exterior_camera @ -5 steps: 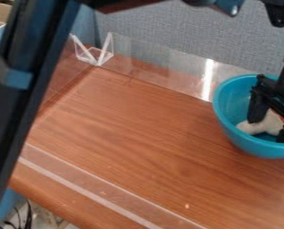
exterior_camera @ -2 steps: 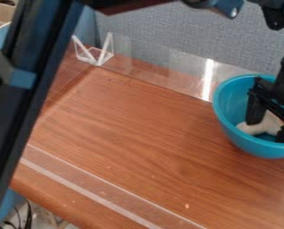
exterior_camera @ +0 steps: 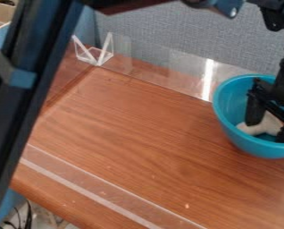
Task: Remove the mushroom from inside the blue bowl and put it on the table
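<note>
A broad, dark, out-of-focus arm link (exterior_camera: 31,98) runs diagonally across the left side of the view, from the upper middle down to the lower left corner, and hides that part of the scene.

To its right lies the reddish-brown wood-grain table (exterior_camera: 132,134). Low clear acrylic walls (exterior_camera: 169,64) edge the tabletop along the far side and along the near edge. A small clear acrylic bracket (exterior_camera: 95,50) stands at the far left corner of the table, in front of a grey fabric backdrop (exterior_camera: 169,27).

The round, deep, glossy teal-blue plastic bowl (exterior_camera: 234,112) stands on the table at the far right, just beside the far acrylic wall. Its right side runs out of the picture.

The black gripper (exterior_camera: 271,106) points downward into the bowl from above. Its dark fingers (exterior_camera: 259,100) reach below the rim and stand apart, one on each side of the content of the bowl. Whether the fingers touch that content cannot be told.

The small toy mushroom (exterior_camera: 266,128) lies inside the blue bowl, at the bottom on the right side. Only its cream-white stem shows, partly covered by the gripper; the cap cannot be made out. The mushroom is not lifted from the bowl floor.
</note>
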